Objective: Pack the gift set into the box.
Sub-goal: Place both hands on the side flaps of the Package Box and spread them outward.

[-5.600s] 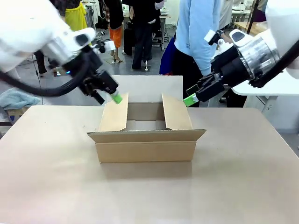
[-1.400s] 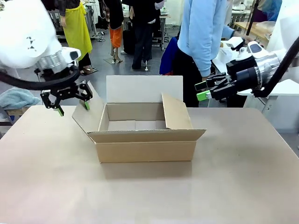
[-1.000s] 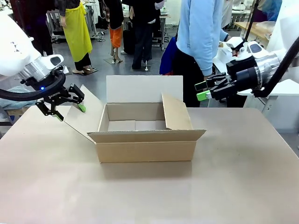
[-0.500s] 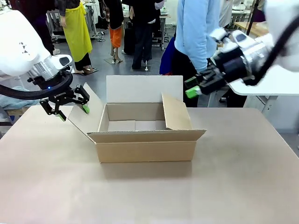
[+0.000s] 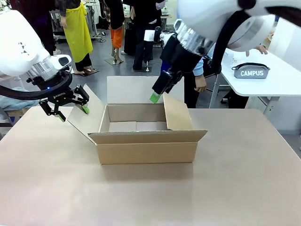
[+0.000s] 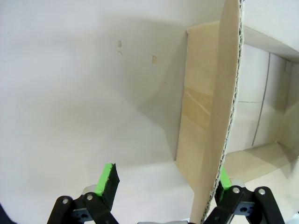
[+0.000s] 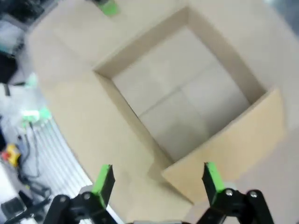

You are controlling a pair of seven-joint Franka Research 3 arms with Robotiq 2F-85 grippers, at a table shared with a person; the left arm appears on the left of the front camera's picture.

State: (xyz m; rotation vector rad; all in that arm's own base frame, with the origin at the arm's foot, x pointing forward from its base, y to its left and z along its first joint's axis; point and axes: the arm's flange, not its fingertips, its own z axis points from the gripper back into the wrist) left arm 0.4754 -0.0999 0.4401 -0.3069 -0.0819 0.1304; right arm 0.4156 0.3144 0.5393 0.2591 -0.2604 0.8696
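The brown cardboard box [image 5: 146,153] stands open in the middle of the table, with nothing inside it. Its left flap [image 6: 205,116] leans outward between the fingers of my open left gripper [image 5: 73,113], close to one green pad [image 6: 224,179]. My right gripper [image 5: 156,95] hangs open above the box's far right corner, just over the upright right flap [image 5: 178,113]. The blurred right wrist view looks down into the box [image 7: 238,135] between spread fingers [image 7: 103,179]. The gift set [image 5: 251,71], a grey case lettered "CAMPUS", lies on the white side table at the far right.
The white side table [image 5: 282,89] stands beyond the tan table's [image 5: 141,197] far right corner. A person's hand [image 5: 260,49] rests on it behind the case. A person in light blue stands behind my right arm. Bare tabletop lies in front of the box.
My right arm has swung left from the far right to above the box's right flap, uncovering the gift set behind it. The left gripper has moved down and out to the left, pushing the left flap outward.
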